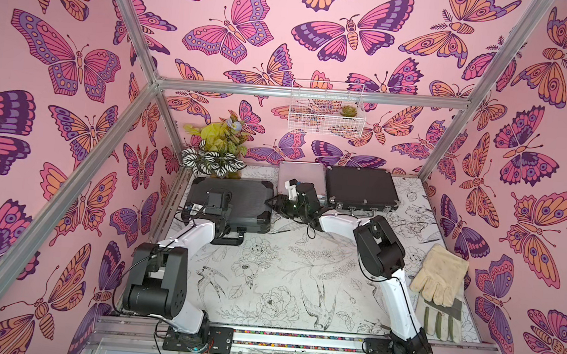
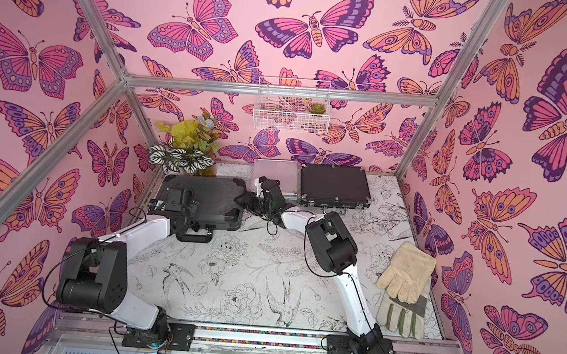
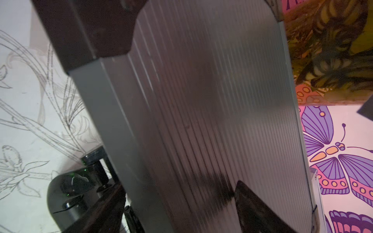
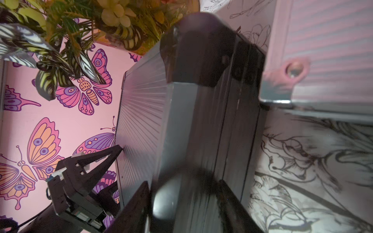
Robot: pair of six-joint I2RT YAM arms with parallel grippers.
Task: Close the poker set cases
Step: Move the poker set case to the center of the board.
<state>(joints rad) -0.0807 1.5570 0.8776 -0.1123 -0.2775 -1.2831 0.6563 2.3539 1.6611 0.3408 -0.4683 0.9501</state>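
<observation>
All three poker set cases lie with lids down in both top views. The large black ribbed case [image 1: 241,198] sits at the back left, the small silver case [image 1: 301,174] beside it, and the medium black silver-trimmed case [image 1: 360,188] to the right. My left gripper [image 3: 179,184] straddles the large case's front edge with wide jaws, one finger [image 3: 254,207] on the ribbed lid. My right gripper [image 4: 184,181] clamps the same case [image 4: 201,125] at its right edge, one finger on the lid side and one on the base side.
A potted plant [image 1: 217,151] stands behind the large case. A cream glove [image 1: 442,272] and a striped one [image 1: 441,321] lie at the right edge of the table. A white wire basket [image 1: 326,111] hangs on the back wall.
</observation>
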